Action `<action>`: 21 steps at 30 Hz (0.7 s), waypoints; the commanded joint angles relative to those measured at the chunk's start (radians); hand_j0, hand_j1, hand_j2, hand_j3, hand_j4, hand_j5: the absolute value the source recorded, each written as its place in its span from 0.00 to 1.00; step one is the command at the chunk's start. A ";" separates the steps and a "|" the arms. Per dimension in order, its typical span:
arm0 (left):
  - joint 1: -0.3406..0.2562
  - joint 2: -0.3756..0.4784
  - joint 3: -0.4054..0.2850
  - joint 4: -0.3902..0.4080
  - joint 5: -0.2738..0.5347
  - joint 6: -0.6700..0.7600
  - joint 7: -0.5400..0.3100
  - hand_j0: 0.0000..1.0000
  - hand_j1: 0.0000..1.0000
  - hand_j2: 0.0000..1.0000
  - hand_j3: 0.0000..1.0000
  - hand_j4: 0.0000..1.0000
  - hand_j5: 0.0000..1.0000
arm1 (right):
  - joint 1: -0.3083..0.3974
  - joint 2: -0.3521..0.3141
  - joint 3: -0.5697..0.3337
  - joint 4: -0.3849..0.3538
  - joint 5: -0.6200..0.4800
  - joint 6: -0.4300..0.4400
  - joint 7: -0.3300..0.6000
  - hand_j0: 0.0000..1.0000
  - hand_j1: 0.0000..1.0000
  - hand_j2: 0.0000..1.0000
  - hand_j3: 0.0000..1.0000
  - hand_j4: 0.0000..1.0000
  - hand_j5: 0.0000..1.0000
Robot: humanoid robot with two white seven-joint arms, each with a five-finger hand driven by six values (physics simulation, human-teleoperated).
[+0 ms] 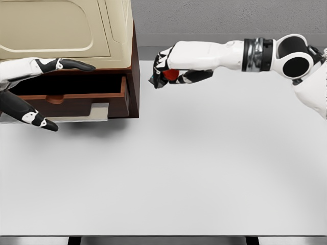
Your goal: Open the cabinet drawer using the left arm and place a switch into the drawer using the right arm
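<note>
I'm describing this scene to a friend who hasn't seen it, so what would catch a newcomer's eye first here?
First the right robot hand, stretched in from the right above the white table, closed on a red and dark switch. Next the brown cabinet at upper left, its drawer pulled open. The left robot hand shows at the left edge, fingers spread by the drawer front.

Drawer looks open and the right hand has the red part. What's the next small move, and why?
Probably carry the right hand leftward, over the dark brown wooden cabinet drawer. That hand is closed on the small red-buttoned switch but hangs just right of the cabinet's side, above the white table. The drawer is pulled out, its cavity exposed, and the left hand sits spread at its front.
</note>
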 commanded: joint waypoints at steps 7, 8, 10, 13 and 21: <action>-0.023 -0.090 0.000 0.001 0.008 0.002 0.000 1.00 1.00 1.00 1.00 1.00 1.00 | -0.021 0.083 0.022 0.001 -0.018 0.029 0.000 0.51 0.51 0.51 0.51 0.51 0.51; -0.025 -0.093 0.000 0.001 0.008 0.002 0.000 1.00 1.00 1.00 1.00 1.00 1.00 | -0.023 0.089 0.025 0.003 -0.018 0.040 0.000 0.52 0.52 0.52 0.52 0.52 0.52; -0.023 -0.099 0.000 0.000 0.008 0.002 0.000 1.00 1.00 1.00 1.00 1.00 1.00 | -0.031 0.090 0.029 0.003 -0.018 0.043 0.000 0.51 0.51 0.51 0.51 0.51 0.51; -0.025 -0.093 0.000 0.001 0.008 0.002 0.000 1.00 1.00 1.00 1.00 1.00 1.00 | -0.041 0.090 0.031 0.001 -0.020 0.051 0.000 0.52 0.52 0.52 0.52 0.52 0.52; -0.020 0.060 0.006 0.000 0.023 0.002 0.000 1.00 1.00 1.00 1.00 1.00 1.00 | -0.066 0.124 0.043 0.007 -0.020 0.078 0.000 0.51 0.51 0.51 0.51 0.51 0.51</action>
